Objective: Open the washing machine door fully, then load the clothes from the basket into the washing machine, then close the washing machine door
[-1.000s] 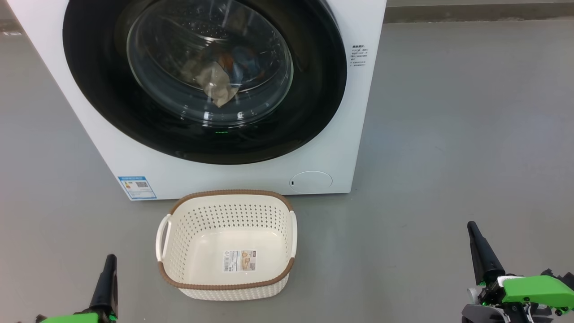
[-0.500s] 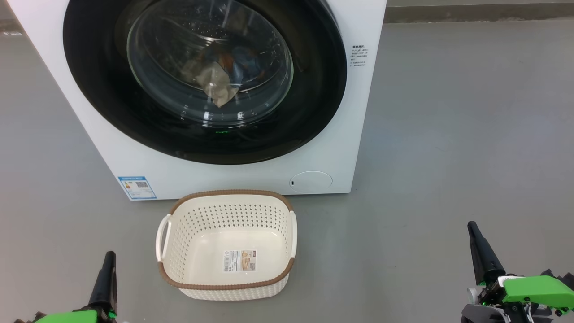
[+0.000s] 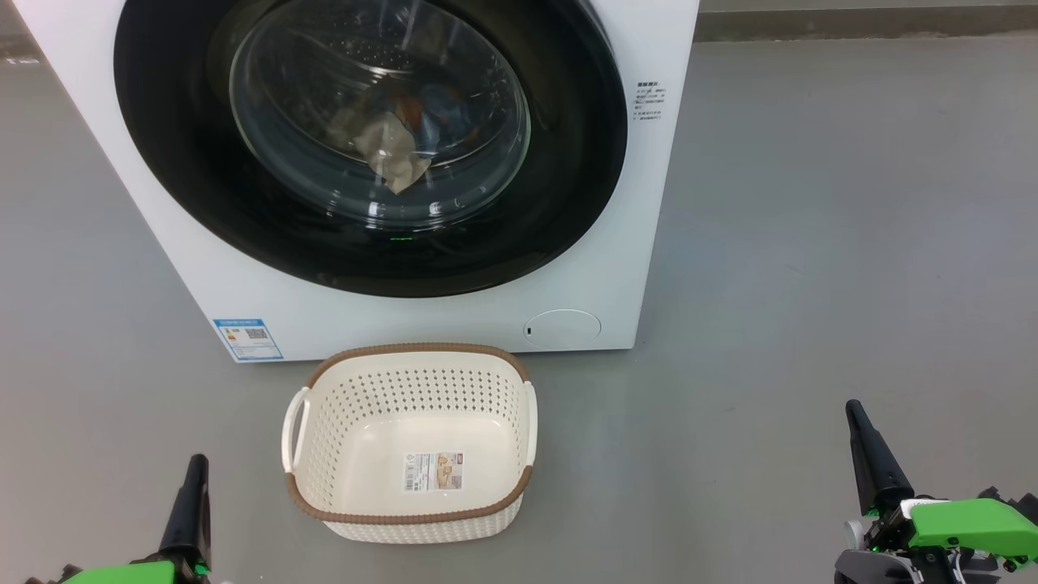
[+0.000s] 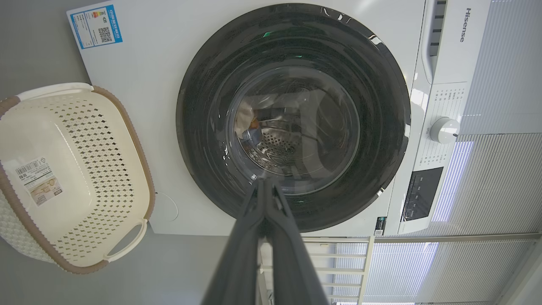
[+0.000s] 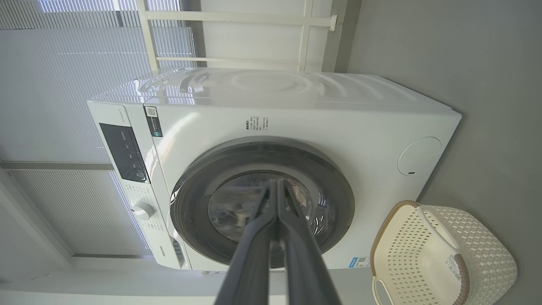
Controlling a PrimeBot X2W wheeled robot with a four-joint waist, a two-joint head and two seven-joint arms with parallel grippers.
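Left gripper [image 3: 197, 461] sits in the same place in the head view as a second ago. The right gripper [image 3: 851, 407], the basket and the machine are unchanged.

- Both grippers low at the near corners, fingers pointing at the machine. Each is clenched, fingers pressed together with nothing between them, as both wrist views confirm [image 4: 264, 181] [image 5: 277, 183].
- Floor [image 3: 811, 243]: smooth plain grey with a dull sheen. It carries everything in view.
- Basket [image 3: 405, 517]: upright on the floor between the grippers and just in front of the machine. Its bare cream bottom shows the label sticker [image 3: 434, 471].
- Washing machine [image 3: 624, 243]: white front, blue energy sticker [image 3: 248, 338] at lower left, round flap [image 3: 562, 328] at lower right.
- Washing machine door [image 3: 568, 162]: lies closed against the front.
- Clothes [image 3: 393, 154]: inside the drum behind the glass, a beige piece in front and blue and orange fabric behind it.
- Room beyond, seen from the wrist views: pale slatted blinds [image 5: 63, 84] beside and behind the machine, and a white railed frame [image 5: 237, 17] behind it.
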